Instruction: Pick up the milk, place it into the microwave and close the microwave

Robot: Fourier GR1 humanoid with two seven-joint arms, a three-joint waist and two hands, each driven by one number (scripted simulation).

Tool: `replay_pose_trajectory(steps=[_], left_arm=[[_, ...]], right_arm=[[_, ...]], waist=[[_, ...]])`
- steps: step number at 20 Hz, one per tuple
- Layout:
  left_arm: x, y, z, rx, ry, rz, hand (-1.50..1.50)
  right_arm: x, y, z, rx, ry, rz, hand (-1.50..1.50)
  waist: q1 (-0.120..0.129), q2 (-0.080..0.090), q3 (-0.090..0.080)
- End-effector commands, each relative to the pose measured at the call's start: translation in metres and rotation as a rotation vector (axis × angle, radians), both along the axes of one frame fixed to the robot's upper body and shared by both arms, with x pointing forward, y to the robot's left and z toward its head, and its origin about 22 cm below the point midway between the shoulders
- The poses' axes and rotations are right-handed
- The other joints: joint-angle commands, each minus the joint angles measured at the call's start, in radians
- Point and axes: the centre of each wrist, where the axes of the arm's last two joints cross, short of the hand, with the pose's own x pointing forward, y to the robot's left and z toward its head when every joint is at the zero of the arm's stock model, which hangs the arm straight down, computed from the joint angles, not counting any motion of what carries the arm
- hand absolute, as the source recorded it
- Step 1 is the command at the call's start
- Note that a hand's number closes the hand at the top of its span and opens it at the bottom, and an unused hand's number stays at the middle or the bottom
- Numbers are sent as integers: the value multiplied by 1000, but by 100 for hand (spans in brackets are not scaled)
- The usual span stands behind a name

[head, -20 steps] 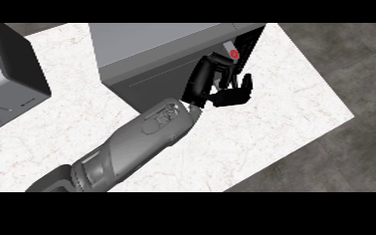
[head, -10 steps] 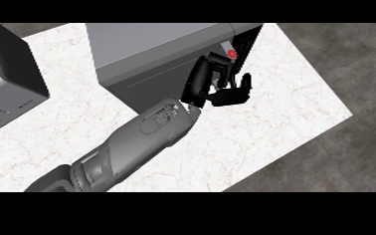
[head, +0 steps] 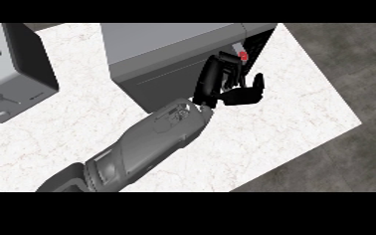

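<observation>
At the fingers (head: 214, 77): they curl up and round the milk (head: 241, 55), with only its red cap and a strip of pale body peeking above them. You cannot see whether the thumb, which stands to the right, touches it.
Milk: it sits at the mouth of the microwave, between the dark cavity edge and the open door. Most of it is hidden, so you cannot tell whether its base rests on the cavity floor.
Left hand (head: 236, 95): this is the one doing the work. Its palm is just outside the opening, with the back turned toward you.
Forearm: it comes in from the lower left and crosses the front face of the microwave, so keep the wrist low to let the hand clear the top edge.
Microwave (head: 169, 42): the grey box stands on the counter with its opening at the right corner. Carry the milk well inside before you let go — a carton left at the lip would likely stop the door.
Door (head: 261, 41): it is swung out and seen nearly edge-on, just beside the milk. Draw the hand straight back first, then go round to its outer face and push.
Counter (head: 308, 104): the white marbled top shows bare to the right of the hand, which is your room for the door swing.
Right hand: not in view.
</observation>
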Motion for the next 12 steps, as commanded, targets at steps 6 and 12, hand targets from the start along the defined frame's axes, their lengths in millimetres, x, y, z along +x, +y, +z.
replay_pose_trajectory(steps=[6,12], left_arm=[[38,57,-23,74,100,204,150],[44,66,-22,90,86,188,-150]], right_arm=[[-9,-10,12,15,-32,-49,-150],[-15,-15,16,13,-20,-81,-150]], waist=[[65,7,-3],[106,8,-4]])
